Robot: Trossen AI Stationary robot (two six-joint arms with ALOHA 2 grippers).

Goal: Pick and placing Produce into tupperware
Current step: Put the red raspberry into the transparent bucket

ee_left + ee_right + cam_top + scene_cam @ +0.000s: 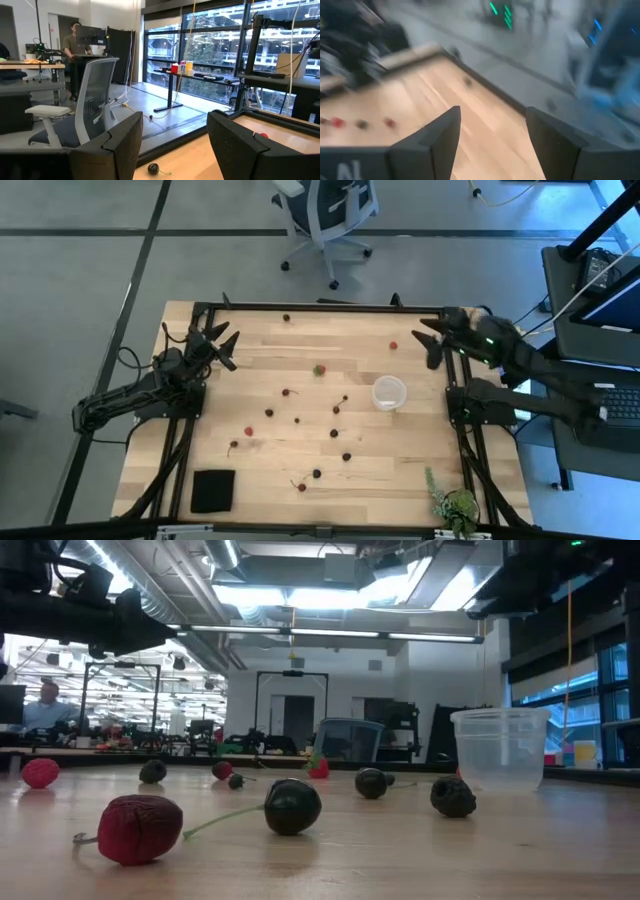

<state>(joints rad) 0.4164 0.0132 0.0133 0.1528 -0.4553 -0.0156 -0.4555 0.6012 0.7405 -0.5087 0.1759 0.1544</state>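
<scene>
The small round translucent white plastic tub (pixel 389 392) stands upright on the pale wooden table (pixel 260 340), right of centre, and the overhead view shows only its pale bottom inside; nothing red or dark sits in it. From table height the tub's (pixel 499 748) clear walls show no fruit behind them either. All the tiny round fruits, dark maroon to bright red (pixel 317 369), lie loose on the boards, scattered across the table, well apart from one another. One dark fruit (pixel 335 409) lies near the tub's left side; a bright red one (pixel 393 345) sits behind it toward the far edge. Low down, a red wrinkled fruit (pixel 139 829) with a thin stem lies close to the camera beside a dark glossy one (pixel 292 806).

The left gripper (pixel 222 345) hangs over the far left corner, fingers spread apart, nothing between them. The right gripper (pixel 432 340) hovers over the far right corner, fingers also apart and bare. A flat black square pad (pixel 212 491) lies at the front left; a leafy green plant (pixel 452 502) stands at the front right.
</scene>
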